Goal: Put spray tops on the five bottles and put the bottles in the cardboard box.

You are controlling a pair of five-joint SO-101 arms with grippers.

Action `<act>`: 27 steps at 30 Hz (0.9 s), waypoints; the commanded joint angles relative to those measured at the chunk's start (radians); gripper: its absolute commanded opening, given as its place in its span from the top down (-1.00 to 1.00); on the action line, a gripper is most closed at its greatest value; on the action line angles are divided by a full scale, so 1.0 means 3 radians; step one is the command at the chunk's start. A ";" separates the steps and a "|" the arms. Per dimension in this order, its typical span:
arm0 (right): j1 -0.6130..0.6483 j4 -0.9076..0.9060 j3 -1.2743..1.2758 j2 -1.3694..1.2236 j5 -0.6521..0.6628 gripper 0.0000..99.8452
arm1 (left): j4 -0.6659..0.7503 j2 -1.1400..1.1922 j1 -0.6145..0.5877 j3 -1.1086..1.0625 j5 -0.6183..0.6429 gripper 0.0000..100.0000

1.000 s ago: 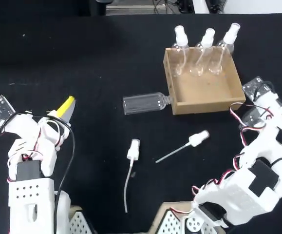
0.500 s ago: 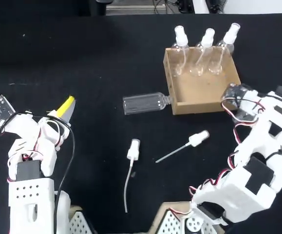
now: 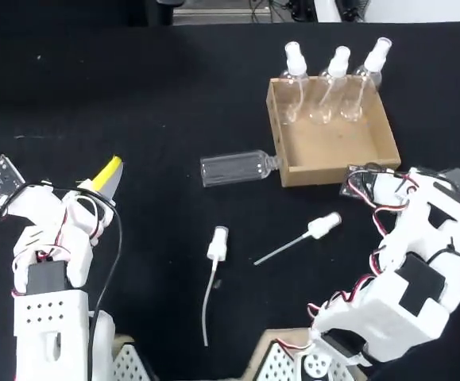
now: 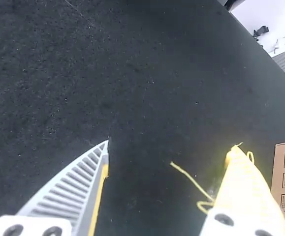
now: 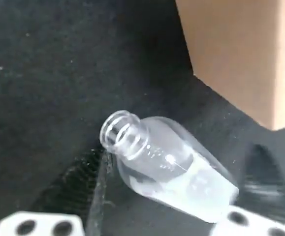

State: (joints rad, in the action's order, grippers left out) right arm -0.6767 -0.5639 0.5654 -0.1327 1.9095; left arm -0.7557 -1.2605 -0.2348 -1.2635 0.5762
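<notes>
Open around an uncapped bottle [image 5: 168,168], the right gripper [image 5: 179,156] hides its base.

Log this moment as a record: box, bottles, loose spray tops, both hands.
cardboard box: three capped bottles leaning inside at far wall
lying bottle: uncapped, on the table beside the box
loose spray tops: two, on the table
right hand: open around bottle, uncapped, near a box corner
left hand: open, over bare table

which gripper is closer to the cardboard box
Right. The right gripper, open around a capless bottle, sits right beside the cardboard box, at its robot-facing wall. The left gripper is open, far across the table.
</notes>
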 commanded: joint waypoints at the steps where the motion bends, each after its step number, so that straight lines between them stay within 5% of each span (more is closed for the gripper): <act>1: -0.0179 -0.0020 -0.0028 0.0217 0.0026 0.61 | 0.0000 -0.0056 -0.0033 0.0171 -0.0005 0.31; 8: -0.0373 -0.0026 -0.0018 0.0222 -0.0317 0.64 | -0.0005 -0.0056 -0.0033 0.0171 -0.0005 0.31; 17: -0.0266 -0.0082 0.0335 0.0923 -0.2521 0.64 | -0.0005 -0.0056 -0.0033 0.0171 -0.0005 0.31; 22: -0.0174 -0.0818 0.0499 0.1322 -0.3304 0.63 | -0.0005 -0.0056 -0.0033 0.0171 -0.0005 0.31; 27: -0.0005 -0.1575 0.0355 0.1348 -0.3350 0.38 | -0.0010 -0.0056 -0.0033 0.0171 -0.0005 0.31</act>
State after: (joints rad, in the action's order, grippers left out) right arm -0.7165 -0.9198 0.7188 0.2202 0.9214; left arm -0.7557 -1.2605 -0.2348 -1.2635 0.5762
